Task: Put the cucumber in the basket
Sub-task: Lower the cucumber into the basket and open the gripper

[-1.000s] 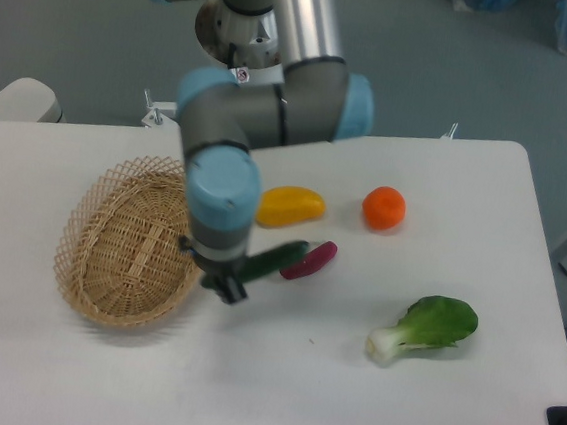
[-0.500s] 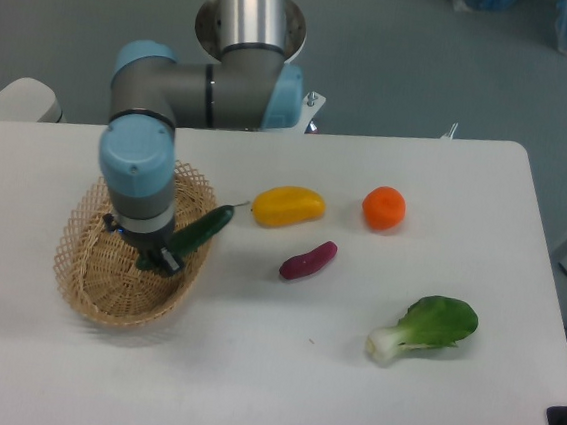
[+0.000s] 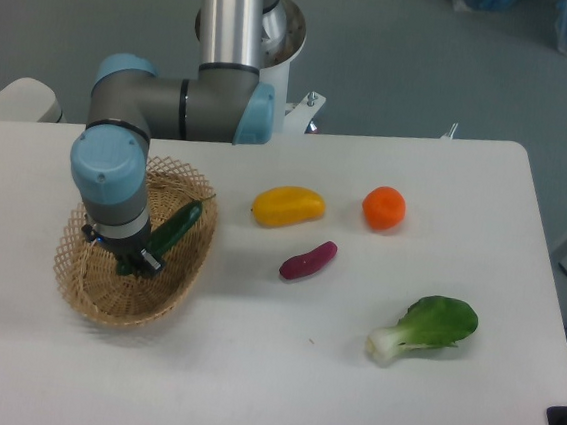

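1. Fixed camera: hanging over the basket [image 3: 105, 291] at the left of the desk [image 3: 277, 383], with the gripper [image 3: 136, 261] pointing down inside the wicker rim.
2. Clamping the fingers on the lower end of the cucumber [image 3: 174, 228], closed down to the width of the slim vegetable; hiding the exact contact behind the wrist housing.
3. Holding the cucumber tilted, upper tip leaning toward the basket's right rim, lower end down among the weave; impossible to tell whether touching the basket floor or hanging just above it.
4. Leaving well apart on the open desk: the yellow vegetable [image 3: 288, 206], the orange fruit [image 3: 384, 208], the purple-red vegetable [image 3: 308, 260] and the bok choy [image 3: 426, 328].
5. Judging the step: delivering, with carrying apparently finished and only the release outstanding.
6. Judging the next move: lowering slightly if not already resting, spreading the fingers enough to free the cucumber, then lifting straight up to avoid snagging the lattice rim or dragging the cucumber back out over the right edge.
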Controlling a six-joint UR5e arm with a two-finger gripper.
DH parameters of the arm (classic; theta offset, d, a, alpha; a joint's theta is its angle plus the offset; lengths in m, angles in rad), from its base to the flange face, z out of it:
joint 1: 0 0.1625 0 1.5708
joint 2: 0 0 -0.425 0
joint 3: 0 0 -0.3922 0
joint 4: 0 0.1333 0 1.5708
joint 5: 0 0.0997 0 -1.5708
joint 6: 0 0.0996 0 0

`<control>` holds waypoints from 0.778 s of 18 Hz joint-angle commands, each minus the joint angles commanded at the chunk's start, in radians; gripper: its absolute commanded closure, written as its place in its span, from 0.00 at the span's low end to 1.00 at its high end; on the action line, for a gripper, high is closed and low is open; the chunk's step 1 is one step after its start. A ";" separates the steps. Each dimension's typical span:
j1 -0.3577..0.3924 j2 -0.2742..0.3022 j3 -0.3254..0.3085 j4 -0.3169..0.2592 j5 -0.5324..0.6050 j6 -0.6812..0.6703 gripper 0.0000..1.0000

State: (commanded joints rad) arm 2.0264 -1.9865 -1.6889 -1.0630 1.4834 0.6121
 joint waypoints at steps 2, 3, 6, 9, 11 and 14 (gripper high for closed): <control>-0.002 -0.008 0.000 0.000 -0.011 0.000 0.39; 0.000 -0.008 0.002 0.002 -0.012 0.003 0.29; 0.000 -0.008 0.008 0.002 -0.012 0.003 0.00; 0.002 -0.003 0.023 0.002 -0.011 0.006 0.00; 0.009 0.002 0.046 0.002 -0.011 0.012 0.00; 0.028 -0.003 0.095 0.000 -0.008 0.012 0.00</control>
State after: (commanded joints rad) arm 2.0539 -1.9896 -1.5940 -1.0630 1.4757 0.6243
